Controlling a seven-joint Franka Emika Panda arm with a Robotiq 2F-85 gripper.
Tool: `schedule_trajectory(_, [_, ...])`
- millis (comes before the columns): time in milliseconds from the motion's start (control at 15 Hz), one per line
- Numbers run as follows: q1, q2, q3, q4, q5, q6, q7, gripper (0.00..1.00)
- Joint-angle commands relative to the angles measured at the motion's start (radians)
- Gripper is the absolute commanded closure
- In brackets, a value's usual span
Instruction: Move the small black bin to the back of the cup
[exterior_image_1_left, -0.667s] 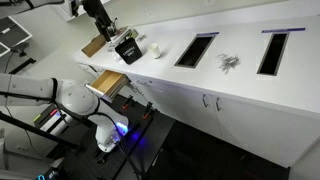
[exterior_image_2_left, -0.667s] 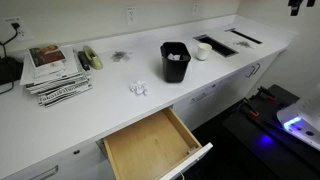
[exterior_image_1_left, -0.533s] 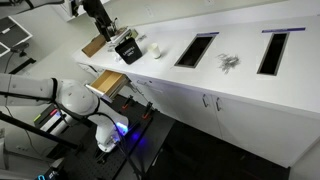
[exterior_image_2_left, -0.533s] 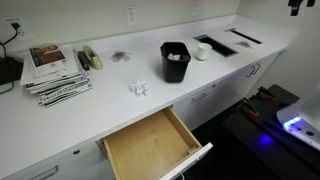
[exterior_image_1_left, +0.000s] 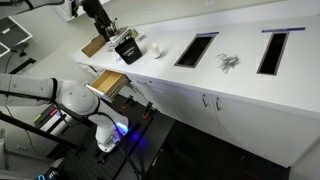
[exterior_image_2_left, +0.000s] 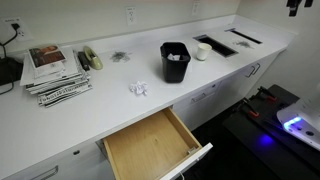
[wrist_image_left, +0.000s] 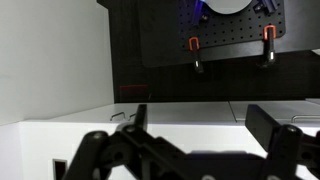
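The small black bin (exterior_image_1_left: 127, 48) (exterior_image_2_left: 175, 61) stands upright on the white counter, with something white inside it. The tiny white cup (exterior_image_1_left: 155, 48) (exterior_image_2_left: 201, 51) stands just beside it, toward the countertop cut-outs. My gripper (exterior_image_1_left: 107, 30) (exterior_image_2_left: 293, 5) hangs high above the counter and touches neither of them. In the wrist view the jaws (wrist_image_left: 205, 125) are open and empty, looking across the white counter. Bin and cup do not show in the wrist view.
An open wooden drawer (exterior_image_2_left: 152, 145) (exterior_image_1_left: 106, 82) juts out below the counter edge. A crumpled paper (exterior_image_2_left: 138, 88), a stack of magazines (exterior_image_2_left: 55, 70) and small metal pieces (exterior_image_1_left: 229, 62) lie on the counter. Two long dark cut-outs (exterior_image_1_left: 196, 48) (exterior_image_1_left: 273, 50) sit past the cup.
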Motion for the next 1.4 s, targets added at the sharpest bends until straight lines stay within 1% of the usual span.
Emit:
schedule_trajectory(0, [0.066,0.024,0.036,0.024,0.102,-0.008,0.092,0.00])
schedule_trajectory(267, [0.114,0.052,0.118,0.030,0.250,0.059,0.250,0.00])
schedule_trajectory(400, [0.129,0.081,0.171,0.034,0.296,0.127,0.334,0.00])
schedule_trajectory(600, [0.137,0.160,0.254,0.030,0.318,0.304,0.473,0.00])
schedule_trajectory(733, [0.142,0.224,0.292,0.034,0.312,0.409,0.557,0.00])
schedule_trajectory(933, [0.164,0.323,0.317,0.043,0.299,0.559,0.647,0.00])
schedule_trajectory(1067, [0.183,0.383,0.314,0.047,0.292,0.638,0.687,0.00])
schedule_trajectory(1333, [0.217,0.479,0.298,0.063,0.280,0.753,0.735,0.00])
